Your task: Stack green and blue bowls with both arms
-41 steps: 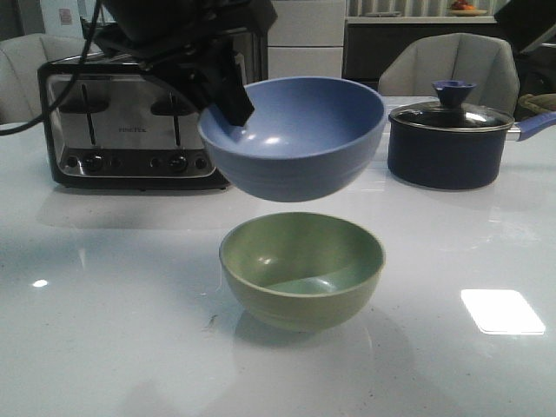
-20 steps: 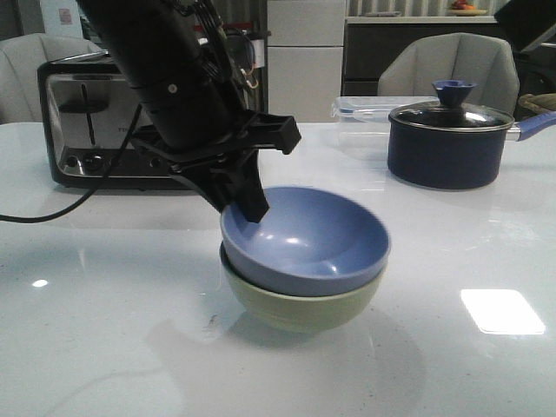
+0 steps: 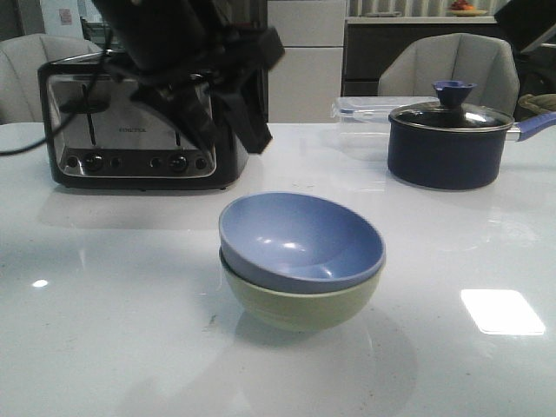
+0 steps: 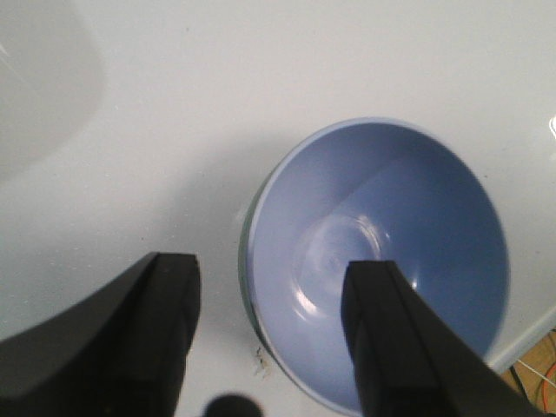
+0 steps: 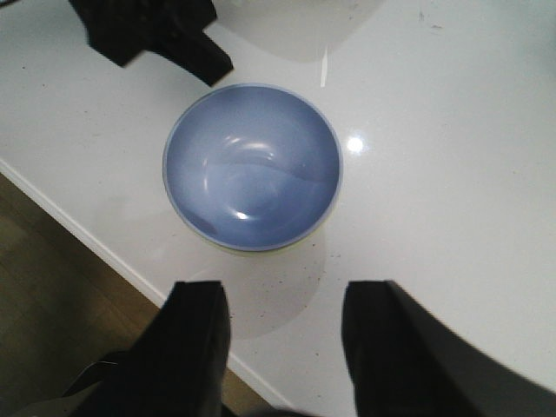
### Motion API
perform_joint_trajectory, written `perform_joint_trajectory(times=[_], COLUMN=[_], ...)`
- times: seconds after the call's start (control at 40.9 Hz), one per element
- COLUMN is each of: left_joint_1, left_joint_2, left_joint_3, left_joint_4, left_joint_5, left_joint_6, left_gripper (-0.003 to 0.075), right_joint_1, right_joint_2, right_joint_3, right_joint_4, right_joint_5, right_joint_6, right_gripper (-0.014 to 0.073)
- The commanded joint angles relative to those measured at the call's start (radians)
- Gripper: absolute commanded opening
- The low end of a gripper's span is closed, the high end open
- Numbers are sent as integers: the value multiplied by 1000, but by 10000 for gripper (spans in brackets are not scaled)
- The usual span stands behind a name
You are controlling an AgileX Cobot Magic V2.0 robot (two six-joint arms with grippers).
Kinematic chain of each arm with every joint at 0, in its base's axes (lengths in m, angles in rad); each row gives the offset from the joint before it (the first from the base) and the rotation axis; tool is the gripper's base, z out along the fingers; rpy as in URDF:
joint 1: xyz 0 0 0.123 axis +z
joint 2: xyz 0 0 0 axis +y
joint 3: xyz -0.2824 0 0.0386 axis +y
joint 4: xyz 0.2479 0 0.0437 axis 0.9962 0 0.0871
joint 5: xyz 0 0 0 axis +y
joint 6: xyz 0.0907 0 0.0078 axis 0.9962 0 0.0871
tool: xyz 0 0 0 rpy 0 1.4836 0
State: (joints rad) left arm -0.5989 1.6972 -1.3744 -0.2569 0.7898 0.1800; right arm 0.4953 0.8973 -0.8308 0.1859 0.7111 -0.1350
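Note:
The blue bowl [image 3: 300,239] sits nested inside the green bowl [image 3: 304,304] at the middle of the white table. My left gripper [image 3: 230,130] is open and empty, raised above and behind-left of the stack. In the left wrist view its jaws [image 4: 269,287] stand wide apart over the blue bowl's [image 4: 408,226] near rim, with a sliver of green bowl [image 4: 246,261] showing. My right gripper [image 5: 282,304] is open and empty, high above the stack; the blue bowl [image 5: 252,165] lies beyond its fingertips. The right gripper shows in part at the top right corner of the front view.
A chrome toaster [image 3: 130,122] stands at the back left. A dark navy pot with a glass lid [image 3: 447,143] and a clear plastic box [image 3: 360,117] stand at the back right. The table's edge [image 5: 78,234] shows in the right wrist view.
My left gripper lowered the blue bowl into the green bowl, let go of it, and rose up and back. The blue bowl now rests in the green one.

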Motion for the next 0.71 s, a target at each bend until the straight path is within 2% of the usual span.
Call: perform_joint_trajectory(times=[0.0,0.244,0.464,0.684], left_joint_1=[-19,-97,-113,-113], left_joint_2=[-145,-418,-648,-820], left_joint_3=[14,242,429,497], left_joint_4=[22,112,142,366], left_joint_5=[-8,-8,-6,92], left_joint_6=[-2,-1,-19,-266], left_gripper=[437,436,435,435], right_joint_1=[-2,-2,-2,-3], right_joint_2=[-10,-10,-21,-126], right_joint_3=[-27,-27,-27,9], right_joint_4=[0,-5,-97,-110], right_joint_5=[-63,-62,-18,29], right_joint_6=[-13,-13,5,61], right_gripper=[426,426,425,425])
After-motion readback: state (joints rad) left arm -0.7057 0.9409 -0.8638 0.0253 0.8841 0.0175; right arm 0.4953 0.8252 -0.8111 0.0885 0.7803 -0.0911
